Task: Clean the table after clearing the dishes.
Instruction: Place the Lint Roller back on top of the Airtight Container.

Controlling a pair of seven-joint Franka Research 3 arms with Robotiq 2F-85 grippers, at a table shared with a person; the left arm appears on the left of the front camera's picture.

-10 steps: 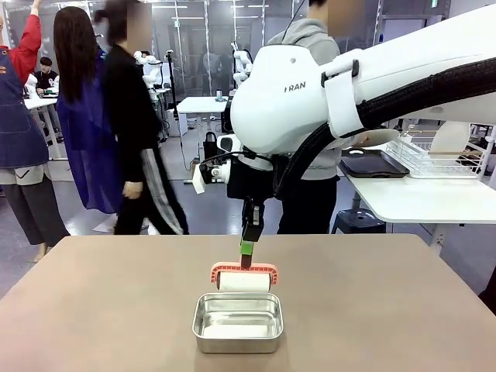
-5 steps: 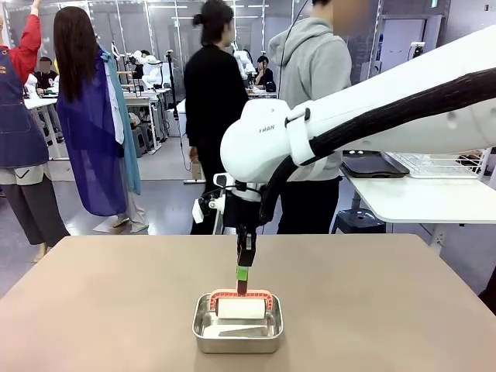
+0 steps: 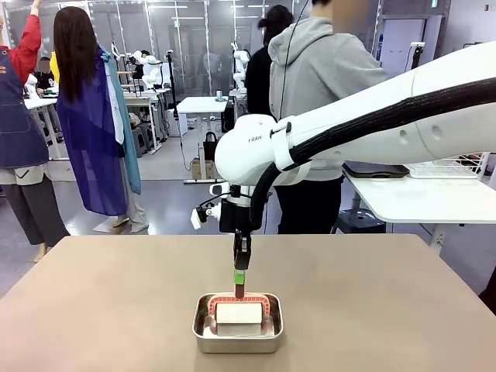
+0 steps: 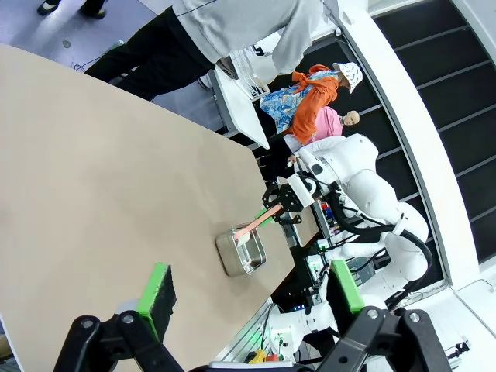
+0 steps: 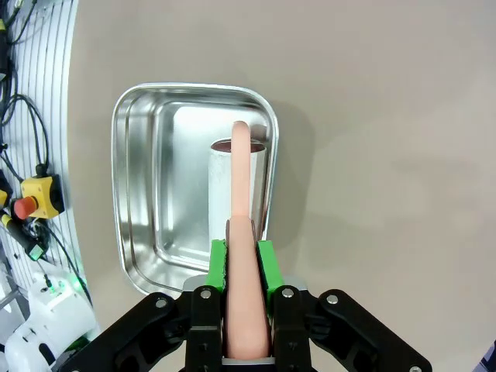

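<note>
Change since earlier frame: right gripper has carried the lint roller from the air above the steel pan to down inside it; a passer-by behind has crossed to the right.
Right jaws: closed on the roller's salmon handle, green pads either side of it.
Left jaws: left gripper stands spread wide, nothing between the pads, hanging high over the table's left part.
Location of roller: white drum low in the pan, near the centre of the table's near half.
Dishes: none on the tabletop; a dark tray lies on the white side table at far right.
Orientation: handle rises nearly upright from drum to gripper; drum's long axis runs left to right, parallel to the near edge.
Risk one: judged, a release with the drum not seated lets the handle topple and strike the pan rim, tipping the roller onto the table.
Risk two: judged, lifting away with the sticky drum clinging to the pan floor could drag or lift the light pan.
</note>
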